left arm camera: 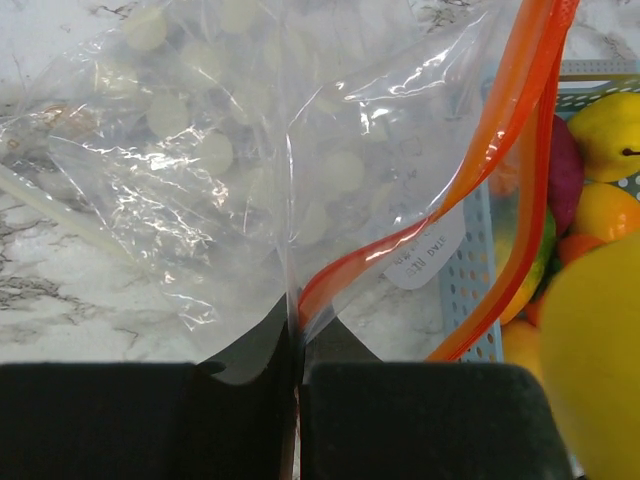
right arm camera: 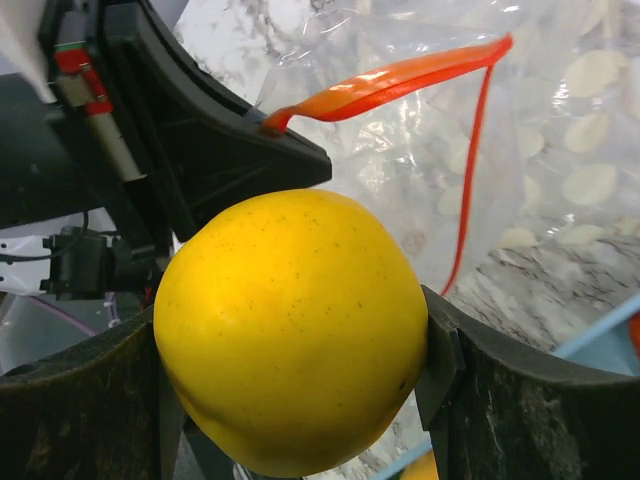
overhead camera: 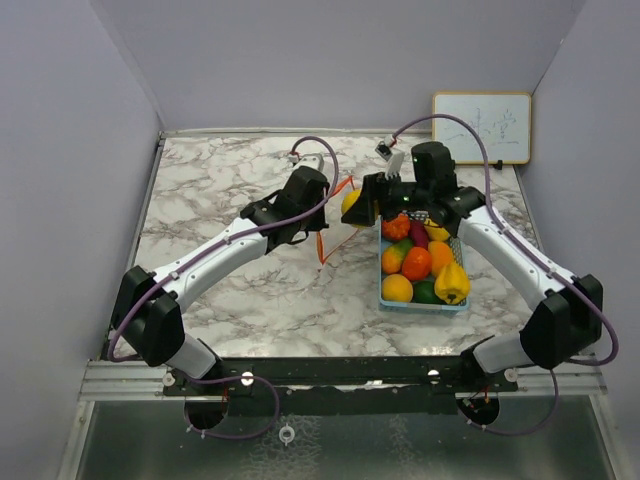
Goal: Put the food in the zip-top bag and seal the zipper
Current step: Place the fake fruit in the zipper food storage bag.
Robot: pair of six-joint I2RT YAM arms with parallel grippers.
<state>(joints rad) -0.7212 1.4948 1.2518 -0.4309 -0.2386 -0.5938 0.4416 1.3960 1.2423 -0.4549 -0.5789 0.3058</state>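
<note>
- The clear zip-top bag (left arm camera: 200,150) was hard to make out from above — only its orange zipper (overhead camera: 321,245) showed, between the two arms.
- The left pincer (left arm camera: 298,400) was clamped on the bag's edge beside the zipper.
- The right pincer (right arm camera: 300,400) gripped a yellow fruit (right arm camera: 290,330) just beside the bag's mouth; the fruit's underside was in view.
- The remaining food (overhead camera: 417,262) sat in a blue basket (overhead camera: 425,307), its far end hidden under the right arm.
- The marble tabletop (overhead camera: 220,190) ran wide to the bag's left.
</note>
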